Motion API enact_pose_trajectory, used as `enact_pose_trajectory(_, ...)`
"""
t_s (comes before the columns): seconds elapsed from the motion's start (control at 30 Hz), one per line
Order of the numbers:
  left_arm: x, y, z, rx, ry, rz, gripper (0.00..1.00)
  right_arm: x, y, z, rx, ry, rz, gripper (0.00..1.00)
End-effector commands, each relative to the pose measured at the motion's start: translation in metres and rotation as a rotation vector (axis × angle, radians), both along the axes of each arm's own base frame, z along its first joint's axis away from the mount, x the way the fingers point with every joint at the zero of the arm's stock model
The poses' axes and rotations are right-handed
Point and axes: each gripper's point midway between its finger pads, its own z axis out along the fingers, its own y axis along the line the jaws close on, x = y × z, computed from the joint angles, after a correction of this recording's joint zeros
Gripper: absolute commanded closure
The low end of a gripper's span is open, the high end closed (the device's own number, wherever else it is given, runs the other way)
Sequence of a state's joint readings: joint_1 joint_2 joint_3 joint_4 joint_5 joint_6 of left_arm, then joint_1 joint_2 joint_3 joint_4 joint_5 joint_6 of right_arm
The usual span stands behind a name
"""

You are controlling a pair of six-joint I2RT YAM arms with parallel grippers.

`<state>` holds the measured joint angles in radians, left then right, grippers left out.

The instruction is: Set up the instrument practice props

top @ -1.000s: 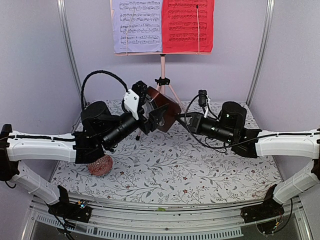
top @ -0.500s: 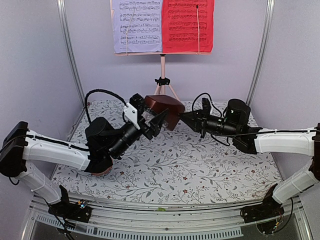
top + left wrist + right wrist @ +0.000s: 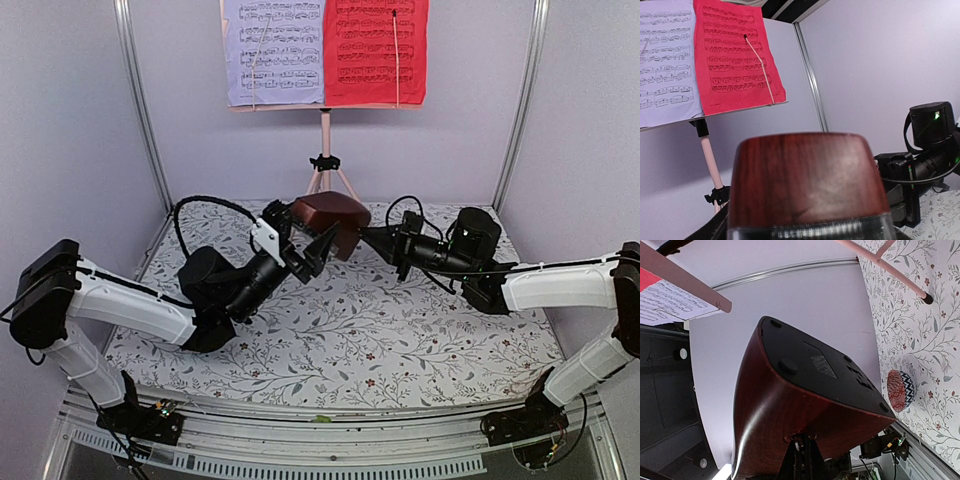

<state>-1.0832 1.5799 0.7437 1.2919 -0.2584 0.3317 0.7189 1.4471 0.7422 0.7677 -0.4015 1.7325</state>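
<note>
While both arms reach in toward table centre in the top view, the metronome (image 3: 328, 215) hangs between them, apparently off the floral cloth (image 3: 400, 340), tipped well off upright, just in front of the stand's tripod feet. Left gripper (image 3: 312, 236) comes at it from about 8 o'clock – jaws spread wide and clasped around the red-brown body, one dark finger (image 3: 324, 240) lying along its lower side. From the left wrist the wooden face fills the lower view, so the fingers themselves barely show. Right gripper (image 3: 372, 236) meets it from about 4 o'clock, jaws pressed fully together, tips against the metronome's side wall; whether they pinch any small part there I cannot tell. Right wrist view looks up at the black base with its round feet. Pink music stand (image 3: 325, 140) is upright at 12 o'clock against the back wall, desk at the top of the view – lavender page (image 3: 272, 50) at 9 o'clock on the desk, red page (image 3: 375, 50) at 3 o'clock, edges touching. Thin retaining arms lie over both pages. Small red patterned round object (image 3: 900, 390) rests on the cloth, seen only from the right wrist.
</note>
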Motion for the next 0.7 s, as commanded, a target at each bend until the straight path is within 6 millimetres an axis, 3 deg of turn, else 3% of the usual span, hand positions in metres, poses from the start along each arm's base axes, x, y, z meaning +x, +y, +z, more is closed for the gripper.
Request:
enact_pose_trajectory(0.0,0.000,0.011,0.030,-0.062,-0.076,0.027,1.00,0.009,-0.010,0.029,0.061,-0.102,-0.047,1.00)
enact_pose_trajectory(0.13,0.005,0.016,0.046,-0.081,-0.052,0.034,1.00,0.011,-0.010,0.015,-0.067,-0.210,-0.052,0.99)
enact_pose_trajectory(0.27,0.014,0.017,0.060,-0.076,0.005,0.046,1.00,0.013,-0.013,-0.006,-0.235,-0.316,-0.069,0.76)
enact_pose_trajectory(0.4,0.022,0.015,0.065,-0.056,0.071,0.059,1.00,0.012,-0.022,-0.033,-0.379,-0.415,-0.085,0.60)
enact_pose_trajectory(0.53,0.031,0.012,0.056,-0.036,0.162,0.074,1.00,0.011,-0.028,-0.055,-0.484,-0.494,-0.085,0.48)
enact_pose_trajectory(0.67,0.043,0.006,0.036,-0.028,0.300,0.090,1.00,0.013,-0.039,-0.064,-0.587,-0.592,-0.129,0.37)
